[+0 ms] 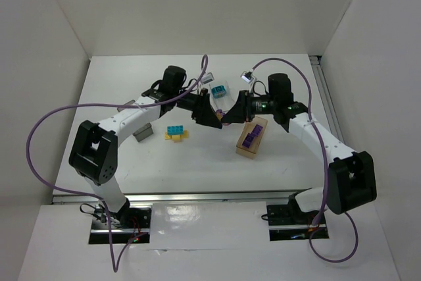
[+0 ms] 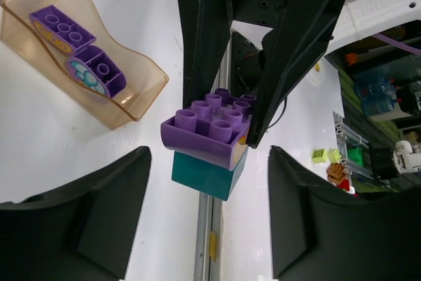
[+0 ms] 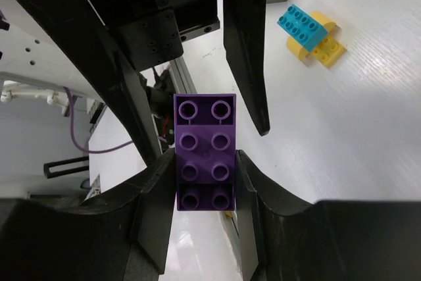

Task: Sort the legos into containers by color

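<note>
My right gripper (image 3: 204, 162) is shut on a purple lego (image 3: 204, 151) and holds it in the air above the table's middle. In the left wrist view that purple lego (image 2: 210, 126) has a teal lego (image 2: 205, 174) stuck under it. My left gripper (image 2: 209, 185) is open, its fingers (image 2: 79, 222) wide on either side of the stack and apart from it. The two grippers meet tip to tip in the top view, left gripper (image 1: 209, 116) and right gripper (image 1: 230, 115). The tan bin (image 1: 247, 151) holds purple legos (image 1: 252, 134). The clear bin (image 1: 212, 93) holds a teal lego (image 1: 218, 88).
A teal lego (image 1: 175, 129) sits on a yellow lego (image 1: 177, 137) on the table left of centre; both show in the right wrist view (image 3: 312, 31). The dark grey bin (image 1: 143, 133) stands to their left. The tan bin shows in the left wrist view (image 2: 135, 93).
</note>
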`<state>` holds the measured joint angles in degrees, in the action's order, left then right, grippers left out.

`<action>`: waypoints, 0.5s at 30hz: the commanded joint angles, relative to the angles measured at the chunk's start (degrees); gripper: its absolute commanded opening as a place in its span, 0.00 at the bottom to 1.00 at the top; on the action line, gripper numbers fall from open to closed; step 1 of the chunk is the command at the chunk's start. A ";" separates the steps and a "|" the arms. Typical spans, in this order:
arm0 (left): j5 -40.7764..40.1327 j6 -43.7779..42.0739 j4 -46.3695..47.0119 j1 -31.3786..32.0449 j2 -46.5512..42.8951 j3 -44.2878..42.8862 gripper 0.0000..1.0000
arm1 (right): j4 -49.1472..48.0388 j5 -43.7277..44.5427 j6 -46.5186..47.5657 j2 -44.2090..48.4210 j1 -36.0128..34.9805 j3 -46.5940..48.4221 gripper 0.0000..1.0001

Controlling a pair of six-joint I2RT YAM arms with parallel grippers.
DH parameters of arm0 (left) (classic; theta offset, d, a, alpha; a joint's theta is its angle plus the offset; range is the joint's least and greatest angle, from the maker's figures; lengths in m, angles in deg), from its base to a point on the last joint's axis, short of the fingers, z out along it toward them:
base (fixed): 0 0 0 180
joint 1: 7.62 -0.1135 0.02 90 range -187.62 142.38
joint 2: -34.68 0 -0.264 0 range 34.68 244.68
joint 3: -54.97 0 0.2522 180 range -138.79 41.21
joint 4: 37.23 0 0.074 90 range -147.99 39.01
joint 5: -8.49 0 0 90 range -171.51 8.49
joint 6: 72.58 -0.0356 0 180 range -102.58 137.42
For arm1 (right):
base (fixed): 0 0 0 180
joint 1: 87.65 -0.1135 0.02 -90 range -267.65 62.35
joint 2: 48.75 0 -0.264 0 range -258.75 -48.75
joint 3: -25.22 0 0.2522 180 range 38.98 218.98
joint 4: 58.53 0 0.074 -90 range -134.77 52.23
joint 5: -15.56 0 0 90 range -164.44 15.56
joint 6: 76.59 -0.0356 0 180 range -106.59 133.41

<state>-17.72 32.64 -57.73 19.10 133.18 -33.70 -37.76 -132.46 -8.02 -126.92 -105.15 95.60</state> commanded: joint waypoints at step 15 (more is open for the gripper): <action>4.33 -4.76 -2.57 -1.22 0.73 -1.21 0.00 | -3.31 19.76 -6.86 7.49 2.99 -1.51 0.00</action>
<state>-16.10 31.46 -57.75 18.45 134.06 -34.53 -38.81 -128.42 -10.62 -124.69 -104.77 94.99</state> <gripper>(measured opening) 0.186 0.438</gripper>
